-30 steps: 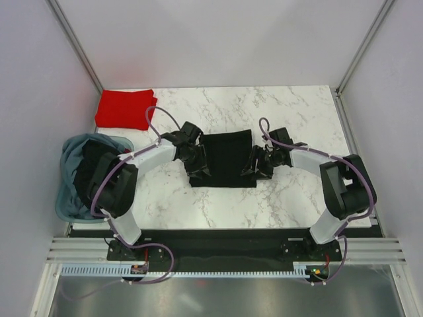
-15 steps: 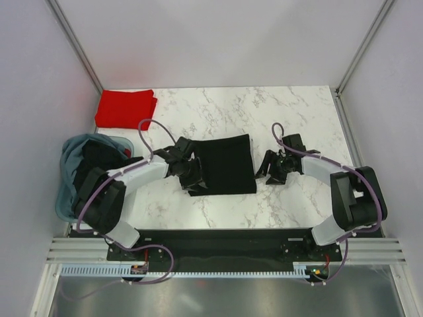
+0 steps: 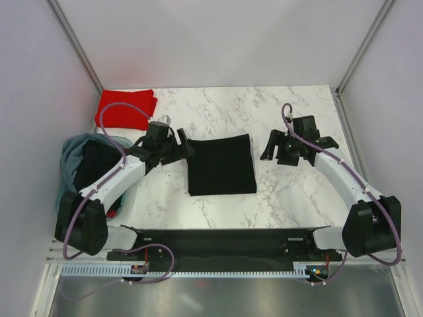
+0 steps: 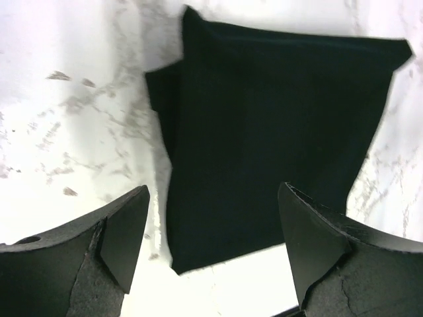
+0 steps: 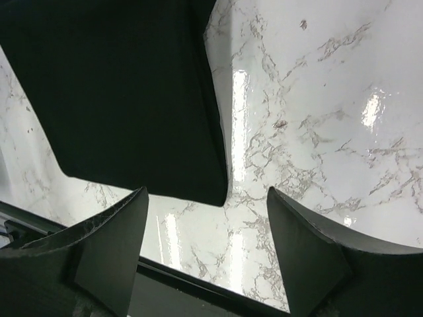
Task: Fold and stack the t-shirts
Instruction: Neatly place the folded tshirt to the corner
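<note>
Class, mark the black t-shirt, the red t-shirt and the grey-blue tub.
black t-shirt (image 3: pixel 221 165): top external view, middle of the folded cloth.
red t-shirt (image 3: pixel 124 109): top external view, middle of the folded cloth.
grey-blue tub (image 3: pixel 71 150): top external view, its far-left wall.

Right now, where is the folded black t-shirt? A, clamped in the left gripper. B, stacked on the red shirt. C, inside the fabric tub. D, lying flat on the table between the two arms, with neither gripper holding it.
D: the black t-shirt lies flat on the marble table, with the left gripper and the right gripper open on either side of it, holding nothing.
</note>
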Robot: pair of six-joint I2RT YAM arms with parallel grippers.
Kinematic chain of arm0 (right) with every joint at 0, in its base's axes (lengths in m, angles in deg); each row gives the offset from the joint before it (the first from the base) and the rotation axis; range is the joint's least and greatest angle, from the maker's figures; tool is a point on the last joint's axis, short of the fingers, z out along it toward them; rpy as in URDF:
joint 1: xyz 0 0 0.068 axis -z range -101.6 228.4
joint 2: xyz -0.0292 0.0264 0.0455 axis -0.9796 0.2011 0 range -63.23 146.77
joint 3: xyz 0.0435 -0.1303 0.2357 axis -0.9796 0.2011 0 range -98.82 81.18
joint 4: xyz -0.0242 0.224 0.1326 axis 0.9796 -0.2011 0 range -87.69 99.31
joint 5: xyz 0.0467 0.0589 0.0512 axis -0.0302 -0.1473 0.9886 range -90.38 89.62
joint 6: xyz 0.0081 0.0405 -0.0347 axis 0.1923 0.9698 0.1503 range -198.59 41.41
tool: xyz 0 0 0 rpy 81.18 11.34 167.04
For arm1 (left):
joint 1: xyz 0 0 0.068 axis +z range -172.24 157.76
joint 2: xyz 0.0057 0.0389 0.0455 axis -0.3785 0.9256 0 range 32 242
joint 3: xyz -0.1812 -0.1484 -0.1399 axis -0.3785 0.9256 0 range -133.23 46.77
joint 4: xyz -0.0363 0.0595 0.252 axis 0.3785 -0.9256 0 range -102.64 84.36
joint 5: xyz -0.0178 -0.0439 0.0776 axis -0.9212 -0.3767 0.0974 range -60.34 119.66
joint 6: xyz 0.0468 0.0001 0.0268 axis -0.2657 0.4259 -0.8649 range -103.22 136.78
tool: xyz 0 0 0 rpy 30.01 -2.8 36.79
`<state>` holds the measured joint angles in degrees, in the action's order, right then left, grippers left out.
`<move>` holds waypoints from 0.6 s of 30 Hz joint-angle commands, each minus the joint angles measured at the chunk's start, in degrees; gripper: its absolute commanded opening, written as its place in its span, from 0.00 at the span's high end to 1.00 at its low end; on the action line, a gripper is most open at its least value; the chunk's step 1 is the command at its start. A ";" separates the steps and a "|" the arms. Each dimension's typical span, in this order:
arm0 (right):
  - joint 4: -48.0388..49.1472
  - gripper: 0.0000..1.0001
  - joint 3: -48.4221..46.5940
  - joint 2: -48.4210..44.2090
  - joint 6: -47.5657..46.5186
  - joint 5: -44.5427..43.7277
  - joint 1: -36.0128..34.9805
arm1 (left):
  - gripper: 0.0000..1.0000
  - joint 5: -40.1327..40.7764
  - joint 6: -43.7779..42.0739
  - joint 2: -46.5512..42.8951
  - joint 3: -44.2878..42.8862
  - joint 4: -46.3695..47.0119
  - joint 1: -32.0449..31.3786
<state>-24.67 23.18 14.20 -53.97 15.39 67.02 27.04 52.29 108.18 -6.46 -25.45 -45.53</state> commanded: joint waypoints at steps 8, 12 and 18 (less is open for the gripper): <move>-5.13 0.19 2.98 -5.62 -3.61 4.45 0.04 | 0.14 -12.86 -5.98 13.10 -0.90 19.11 6.33; -6.10 0.19 3.59 -5.80 -4.49 4.36 0.04 | 0.15 -10.93 -4.84 19.34 -3.71 17.80 6.67; -6.54 0.19 3.33 -5.97 -4.67 5.59 0.13 | 0.21 -11.18 -0.80 28.49 -3.63 19.63 7.12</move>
<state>-30.79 26.79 9.68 -57.25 19.60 67.00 17.01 49.88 133.36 -9.02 -8.97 -38.80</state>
